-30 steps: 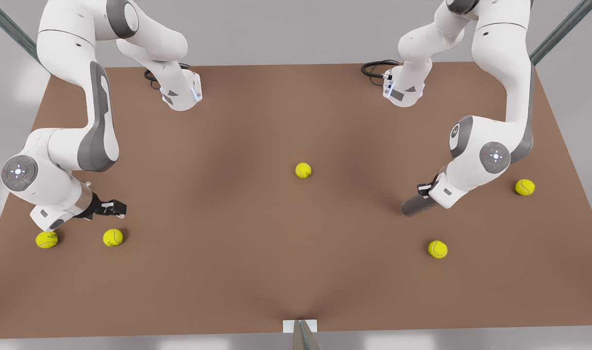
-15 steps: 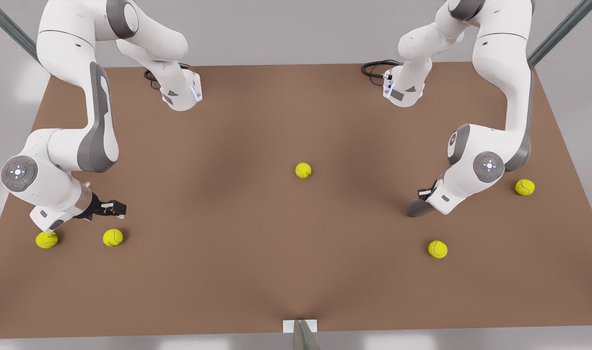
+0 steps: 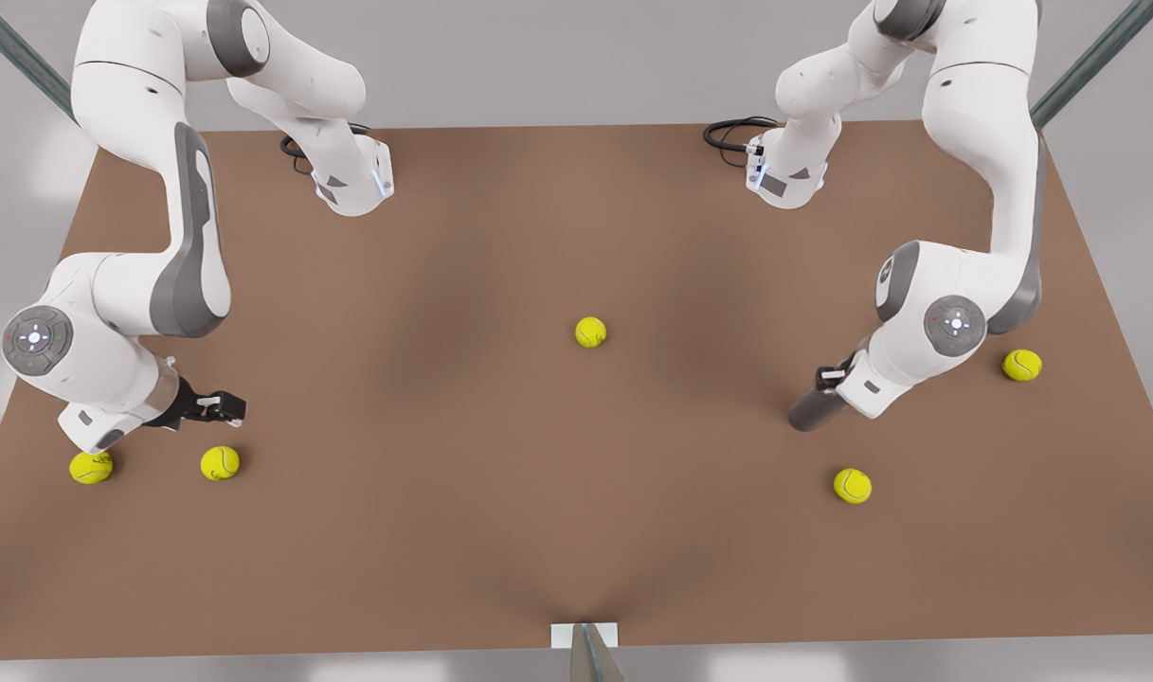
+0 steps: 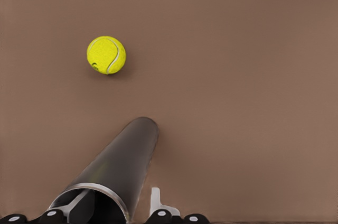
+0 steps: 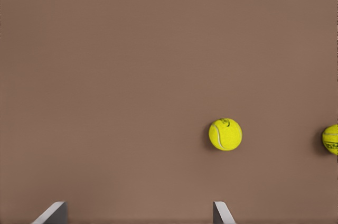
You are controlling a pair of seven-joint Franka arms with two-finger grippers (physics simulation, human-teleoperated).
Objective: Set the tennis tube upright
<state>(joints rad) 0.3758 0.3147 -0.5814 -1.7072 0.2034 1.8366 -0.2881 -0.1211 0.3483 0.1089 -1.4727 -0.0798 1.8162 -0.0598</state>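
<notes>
Tennis tube (image 3: 813, 409) sits on the brown tabletop (image 3: 500, 511) toward the front view's right edge, dark grey and leaning at a slant rather than lying flat or standing straight. Its upper end disappears into the left claw (image 3: 832, 379), whose fingers are clamped on that end; the lower end points down toward the near edge of the tabletop, and I cannot tell whether it touches the surface. From the left wrist camera the tube (image 4: 113, 174) runs away from the left claw (image 4: 119, 216), its silvery rim closest to the camera and sitting right between the fingers (image 4: 155, 203), the dark far end reaching toward a tennis ball (image 4: 106, 55) that lies apart from it.

That ball (image 3: 852, 486) rests nearer the tabletop's near edge than the tube does, and another ball (image 3: 1021, 365) lies beyond the arm, close to the tabletop's edge at the front view's right. A lone ball (image 3: 590, 332) sits in the middle of the tabletop.

Over by the opposite edge the right claw (image 3: 227, 407) hangs low above the tabletop, waiting, its fingers spread apart with nothing between them. Two balls lie near it: one (image 3: 220, 462) just beside it toward the near edge, another (image 3: 91, 467) under the arm's wrist.
</notes>
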